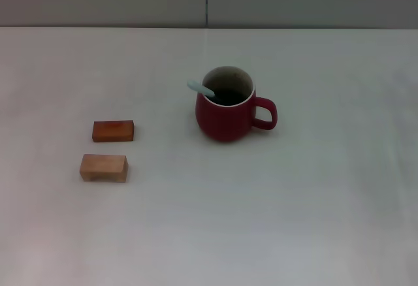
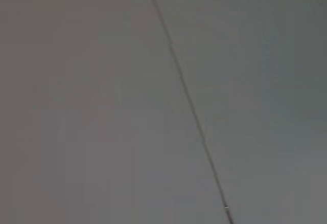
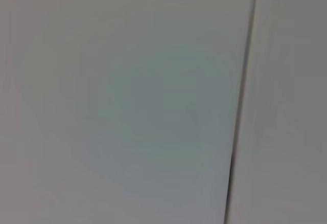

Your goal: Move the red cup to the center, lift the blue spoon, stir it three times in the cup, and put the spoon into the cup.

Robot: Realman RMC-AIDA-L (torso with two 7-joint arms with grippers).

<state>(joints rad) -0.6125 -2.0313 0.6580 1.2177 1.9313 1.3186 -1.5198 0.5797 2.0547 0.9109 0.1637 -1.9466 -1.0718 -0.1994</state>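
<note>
Red cup (image 1: 226,117) upright on white table (image 1: 274,221), blue spoon (image 1: 201,89) leaning inside it, both grippers out of sight, left partly open, right nearly closed, both well above the table.

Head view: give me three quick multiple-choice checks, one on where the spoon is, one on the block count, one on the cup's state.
1. Where is the blue spoon?
A. Flat on the table beside the blocks
B. In the red cup, handle leaning over the rim
C. Held by an end effector

2. How many small wooden blocks are on the table?
A. One
B. Two
C. Four

3. How does the red cup stand?
A. Upright, loop handle toward the robot's right
B. Tipped on its side
C. Upside down

Answers: 1 B, the pale handle sticks out over the cup's left rim. 2 B, a reddish block and a paler block lie to the cup's left. 3 A, its open mouth faces up.
</note>
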